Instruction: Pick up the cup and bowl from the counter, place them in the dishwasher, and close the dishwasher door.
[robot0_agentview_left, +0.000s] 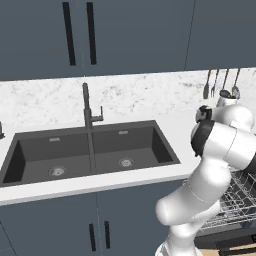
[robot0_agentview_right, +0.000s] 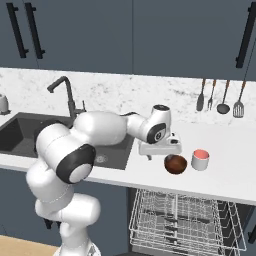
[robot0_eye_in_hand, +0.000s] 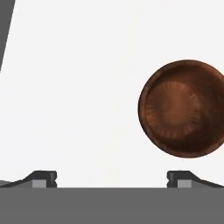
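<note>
White worktop (robot0_agentview_right: 235, 165) carries bowl (robot0_agentview_right: 175, 164) beside cup (robot0_agentview_right: 200, 160), above the pulled-out dishwasher rack (robot0_agentview_right: 182, 220). Gripper (robot0_eye_in_hand: 111, 178), wide open and empty, hovers beside the bowl: approach step; next, centre and descend.

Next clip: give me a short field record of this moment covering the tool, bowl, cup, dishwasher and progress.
tool: open, empty, above the counter, beside the bowl rather than over it
bowl: brown, upright on the counter, near the front edge, untouched
cup: grey-white with red inside, upright just right of the bowl in the right base view
dishwasher: open, wire rack pulled out below the counter, no dishes seen in it
sink: dark double basin with tap, left of the arm
progress: nothing picked up yet
</note>
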